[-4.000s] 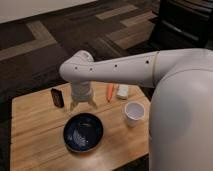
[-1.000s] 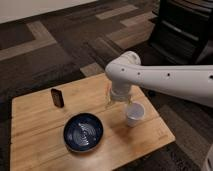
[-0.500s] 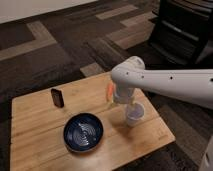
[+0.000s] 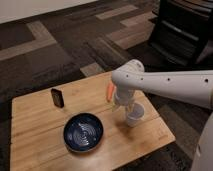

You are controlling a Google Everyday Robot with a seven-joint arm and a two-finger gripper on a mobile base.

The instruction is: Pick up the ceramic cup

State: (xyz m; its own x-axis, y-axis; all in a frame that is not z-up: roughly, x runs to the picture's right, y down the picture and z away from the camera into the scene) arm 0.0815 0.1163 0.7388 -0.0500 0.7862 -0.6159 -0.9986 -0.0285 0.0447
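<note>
Wooden table point(image 4: 35, 130) on dark patterned carpet — ceramic cup point(image 4: 134, 116) near right edge, top partly hidden by gripper point(image 4: 123, 106) directly above. Fingers partly open. Dark blue bowl point(image 4: 83, 132) left, orange object point(image 4: 110, 90) behind arm.

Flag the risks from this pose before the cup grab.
1. The tool sits right over the ceramic cup, and the arm hides the contact; an off-centre descent could tip the cup.
2. The cup stands near the right edge of the wooden table, so a nudge could push it off.
3. The orange object lies just behind the arm's wrist, which could brush it when lifting.
</note>
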